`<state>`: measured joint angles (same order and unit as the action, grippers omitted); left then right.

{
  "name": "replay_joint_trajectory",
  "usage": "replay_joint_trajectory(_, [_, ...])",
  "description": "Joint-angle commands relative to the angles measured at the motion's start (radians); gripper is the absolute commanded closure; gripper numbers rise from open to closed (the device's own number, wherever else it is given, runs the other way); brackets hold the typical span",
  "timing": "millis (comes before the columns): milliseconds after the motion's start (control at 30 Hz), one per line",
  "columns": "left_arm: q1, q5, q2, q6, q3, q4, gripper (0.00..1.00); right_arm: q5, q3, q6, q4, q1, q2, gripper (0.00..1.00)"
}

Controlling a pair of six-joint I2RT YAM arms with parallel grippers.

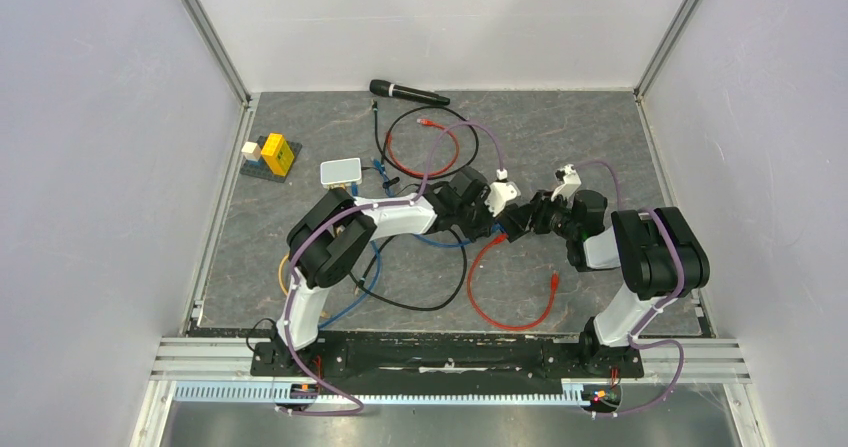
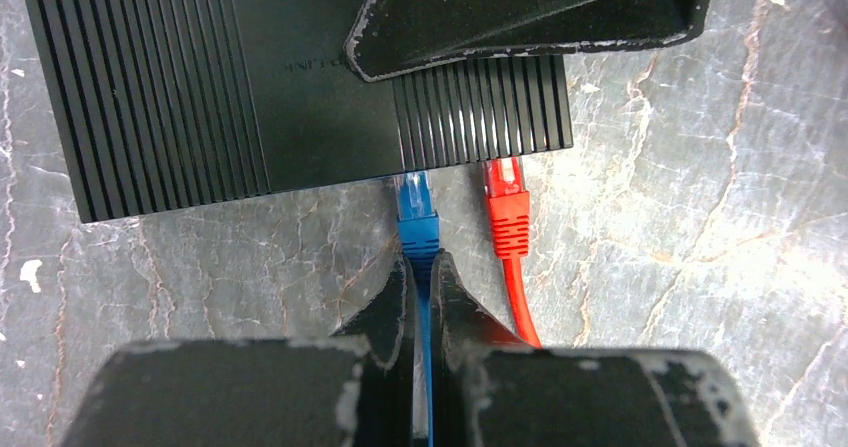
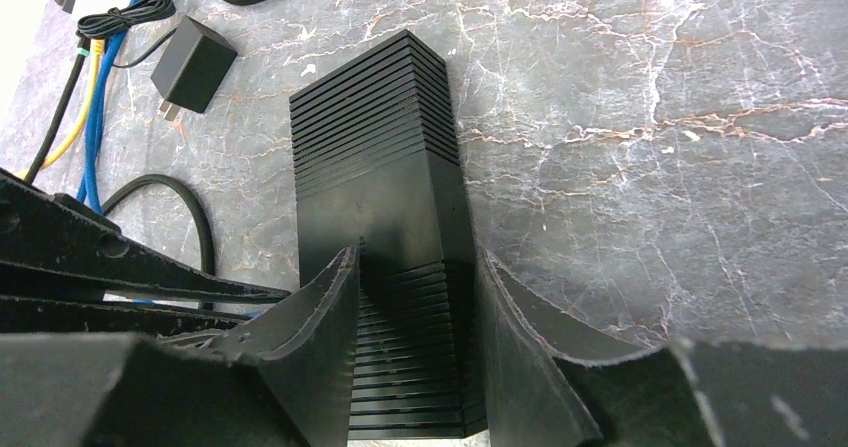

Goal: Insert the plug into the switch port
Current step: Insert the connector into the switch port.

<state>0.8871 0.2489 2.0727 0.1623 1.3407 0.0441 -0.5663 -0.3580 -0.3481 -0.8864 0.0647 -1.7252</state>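
A black ribbed box [image 2: 250, 87] is held tilted on the grey mat and has sockets in its near long edge. A red plug [image 2: 507, 202] sits in one socket. A blue plug [image 2: 417, 207] is beside it, its clear tip in the neighbouring socket. My left gripper [image 2: 425, 257] is shut on the blue cable just behind the blue plug. My right gripper [image 3: 415, 267] is closed on the broad faces of the black box [image 3: 375, 157]. Both grippers meet mid-table in the top view, the left [image 1: 497, 222] and the right [image 1: 522, 219]. A small pale grey-white box [image 1: 340, 172] lies back left, untouched.
A black microphone [image 1: 408, 92] lies at the back, with a black and a red cable loop [image 1: 425, 147] in front of it. Toy bricks [image 1: 270, 155] stand at the left edge. A black power adapter [image 3: 193, 64] and yellow, blue and black cables lie left of the box.
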Motion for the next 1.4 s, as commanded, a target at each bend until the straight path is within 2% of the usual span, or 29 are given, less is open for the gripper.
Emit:
replay_joint_trajectory(0, [0.001, 0.156, -0.022, -0.049, 0.073, -0.640, 0.98, -0.394, 0.132, -0.021, 0.510, 0.165, -0.092, 0.62])
replay_joint_trajectory(167, [0.083, 0.127, -0.004, 0.103, 0.075, -0.536, 0.98, -0.392, 0.140, -0.086, 0.444, 0.178, -0.085, 0.63])
replay_joint_trajectory(233, [0.100, 0.101, 0.008, 0.110, 0.059, -0.541, 0.98, -0.389, 0.159, -0.133, 0.392, 0.183, -0.076, 0.64])
replay_joint_trajectory(400, [0.103, -0.069, 0.031, 0.117, 0.041, -0.569, 0.98, -0.379, 0.191, -0.181, 0.336, 0.207, -0.065, 0.65])
replay_joint_trajectory(533, [0.043, -0.082, 0.035, 0.040, 0.063, -0.616, 0.98, -0.372, 0.197, -0.196, 0.314, 0.239, -0.085, 0.65])
replay_joint_trajectory(667, [0.029, -0.015, 0.041, 0.053, 0.133, -0.590, 0.98, -0.380, 0.202, -0.219, 0.274, 0.271, -0.104, 0.65])
replay_joint_trajectory(767, [0.012, 0.040, 0.053, -0.084, 0.166, -0.649, 0.98, -0.408, 0.205, -0.255, 0.229, 0.285, -0.115, 0.65])
replay_joint_trajectory(833, [0.014, 0.039, 0.061, -0.114, 0.179, -0.650, 0.98, -0.403, 0.200, -0.237, 0.261, 0.290, -0.106, 0.64])
replay_joint_trajectory(967, [0.023, 0.020, 0.077, 0.006, 0.184, -0.574, 0.98, -0.401, 0.202, -0.205, 0.314, 0.298, -0.076, 0.64])
replay_joint_trajectory(1133, [0.080, 0.083, 0.078, 0.261, 0.181, -0.469, 0.98, -0.383, 0.172, -0.162, 0.369, 0.299, -0.082, 0.64])
replay_joint_trajectory(1200, [0.084, 0.125, 0.076, 0.273, 0.172, -0.467, 0.98, -0.379, 0.159, -0.178, 0.358, 0.299, -0.078, 0.64])
replay_joint_trajectory(1367, [0.076, 0.067, 0.017, 0.243, 0.086, -0.504, 0.98, -0.309, 0.112, -0.145, 0.455, 0.279, -0.035, 0.62])
